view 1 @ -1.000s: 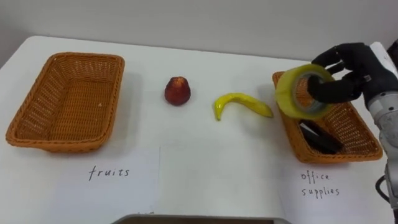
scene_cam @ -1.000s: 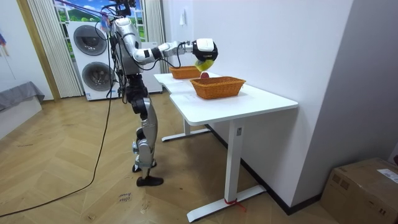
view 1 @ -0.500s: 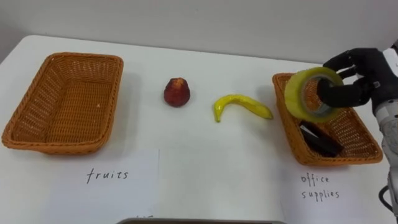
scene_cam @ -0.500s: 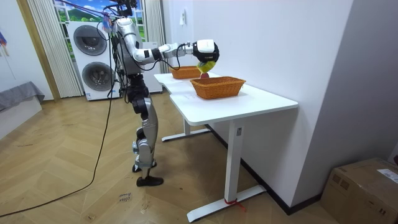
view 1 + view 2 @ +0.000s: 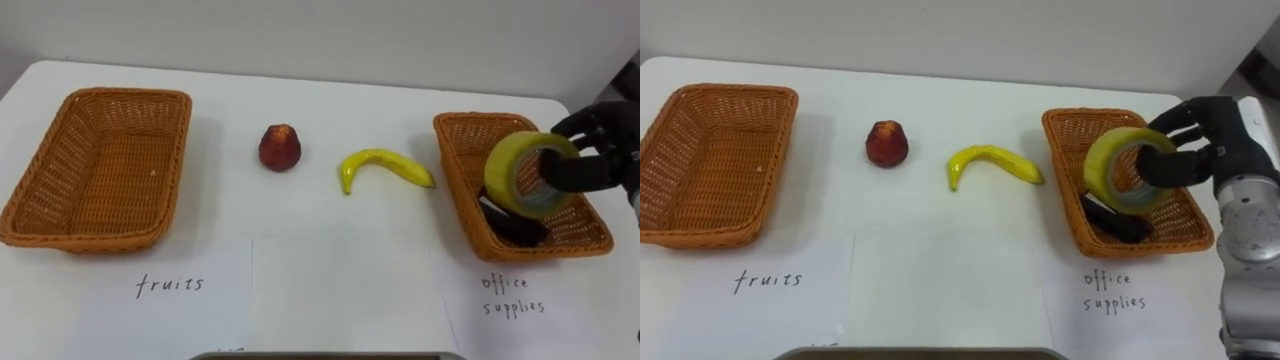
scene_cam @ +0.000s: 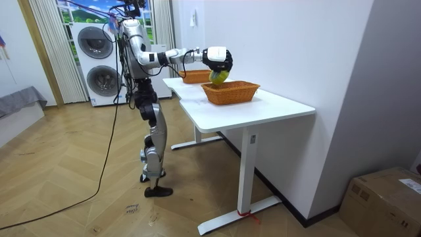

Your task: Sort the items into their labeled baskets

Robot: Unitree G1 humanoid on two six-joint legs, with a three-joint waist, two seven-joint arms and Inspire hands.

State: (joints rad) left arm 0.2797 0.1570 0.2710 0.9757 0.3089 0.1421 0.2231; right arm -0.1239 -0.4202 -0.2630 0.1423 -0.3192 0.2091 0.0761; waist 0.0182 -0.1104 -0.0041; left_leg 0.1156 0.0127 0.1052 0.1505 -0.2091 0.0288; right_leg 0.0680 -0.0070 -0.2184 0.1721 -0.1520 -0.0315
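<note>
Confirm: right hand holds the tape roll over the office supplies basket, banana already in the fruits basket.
Wrong on the banana: the left eye view shows it on the table, outside the fruits basket. The right hand does hold the tape roll over the office supplies basket.

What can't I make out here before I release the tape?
- Eye views: the dark item in the office supplies basket is partly covered by the tape roll; I cannot identify it.
- Left eye view: the right hand is cut off by the right edge.
- Room view: too small to tell whether the roll touches the basket.
</note>
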